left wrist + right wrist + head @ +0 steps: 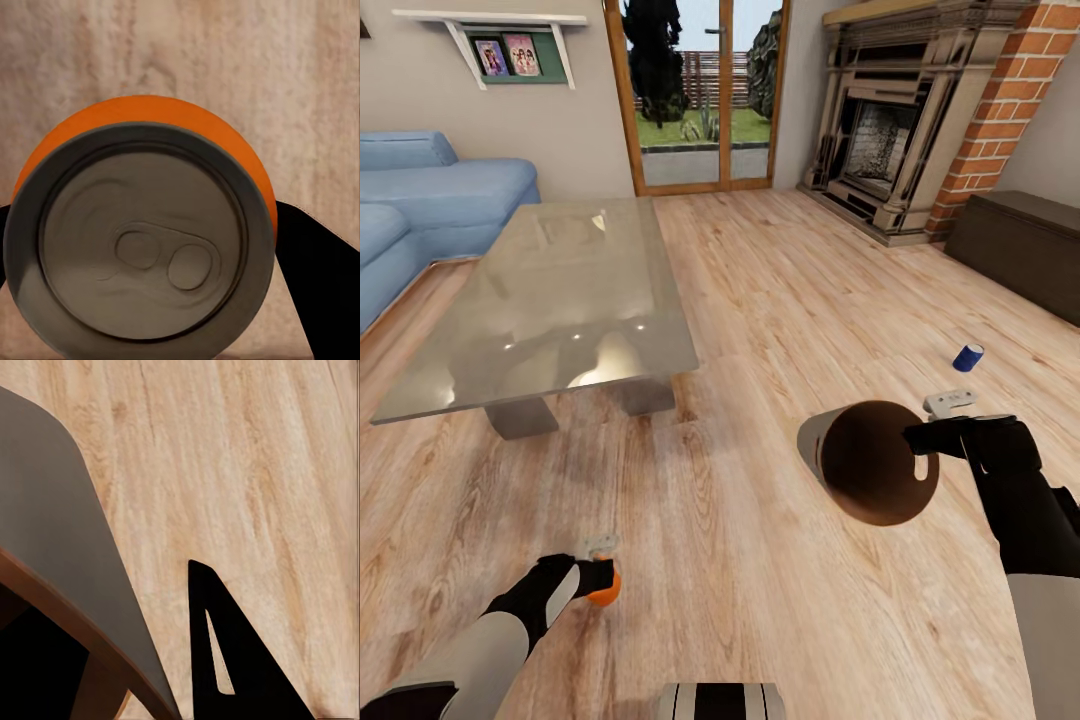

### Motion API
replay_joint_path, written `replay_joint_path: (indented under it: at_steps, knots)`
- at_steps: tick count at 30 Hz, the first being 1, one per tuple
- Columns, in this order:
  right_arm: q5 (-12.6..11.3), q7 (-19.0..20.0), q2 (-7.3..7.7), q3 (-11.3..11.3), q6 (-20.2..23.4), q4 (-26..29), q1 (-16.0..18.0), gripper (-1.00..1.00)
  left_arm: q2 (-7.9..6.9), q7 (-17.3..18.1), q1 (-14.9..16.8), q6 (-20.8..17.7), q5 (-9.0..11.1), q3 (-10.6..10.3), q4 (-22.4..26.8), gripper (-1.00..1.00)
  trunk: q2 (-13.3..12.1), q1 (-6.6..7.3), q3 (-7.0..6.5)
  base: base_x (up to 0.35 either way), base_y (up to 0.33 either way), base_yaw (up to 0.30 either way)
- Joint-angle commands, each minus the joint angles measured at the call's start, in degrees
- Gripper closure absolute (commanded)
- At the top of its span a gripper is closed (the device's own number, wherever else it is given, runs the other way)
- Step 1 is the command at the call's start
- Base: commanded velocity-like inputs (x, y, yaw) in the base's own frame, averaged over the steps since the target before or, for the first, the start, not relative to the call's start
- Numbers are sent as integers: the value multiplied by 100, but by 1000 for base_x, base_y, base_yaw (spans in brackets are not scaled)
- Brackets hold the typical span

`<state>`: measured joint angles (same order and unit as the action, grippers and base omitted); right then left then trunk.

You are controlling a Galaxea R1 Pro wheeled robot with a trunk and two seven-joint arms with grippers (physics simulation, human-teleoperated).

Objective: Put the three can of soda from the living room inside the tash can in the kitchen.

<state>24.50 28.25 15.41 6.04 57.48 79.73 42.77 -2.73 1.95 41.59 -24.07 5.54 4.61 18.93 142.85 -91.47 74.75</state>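
An orange can of soda (605, 590) is held low over the wood floor, with my left gripper (596, 574) shut on it. The left wrist view looks down on the orange can (142, 240) and its silvery top, with dark fingers (315, 285) at its sides. My right gripper (918, 440) is shut on the rim of the tash can (812, 440), which is lifted and tipped so its orange-brown inside faces me. In the right wrist view one finger (232, 660) lies outside the tash can's grey wall (52, 532). A dark blue can of soda (967, 357) lies on the floor beyond the right gripper.
A glossy grey low table (540, 300) stands ahead left, with a blue sofa (430, 190) behind it. A brick fireplace (890, 130) and a dark bench (1020, 250) line the right side. Wood-framed glass doors (700, 90) are straight ahead.
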Motion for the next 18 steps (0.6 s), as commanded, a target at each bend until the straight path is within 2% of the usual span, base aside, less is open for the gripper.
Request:
replay_joint_path:
  at_steps: [1,6,14,15,18]
  knots:
    - [-33,20,-1,-1,12,2,2,100,0,-1,0,-33,-1,0,0,100,0,1,-1,0,0,0]
    - [247,31,-131,-124,66,134,79,100,-30,-4,-120,-194,11,21,130,100,0,1,-1,0,0,0]
    - [286,40,-388,-387,252,383,114,100,-42,11,-378,-449,16,30,260,100,0,1,-1,0,0,0]
    - [-1335,40,-436,-641,252,501,115,100,-42,12,-718,-793,17,31,262,100,0,1,-1,0,0,0]
    - [-1326,40,-443,-653,252,509,116,100,-42,14,-729,-798,17,31,265,100,0,1,-1,0,0,0]
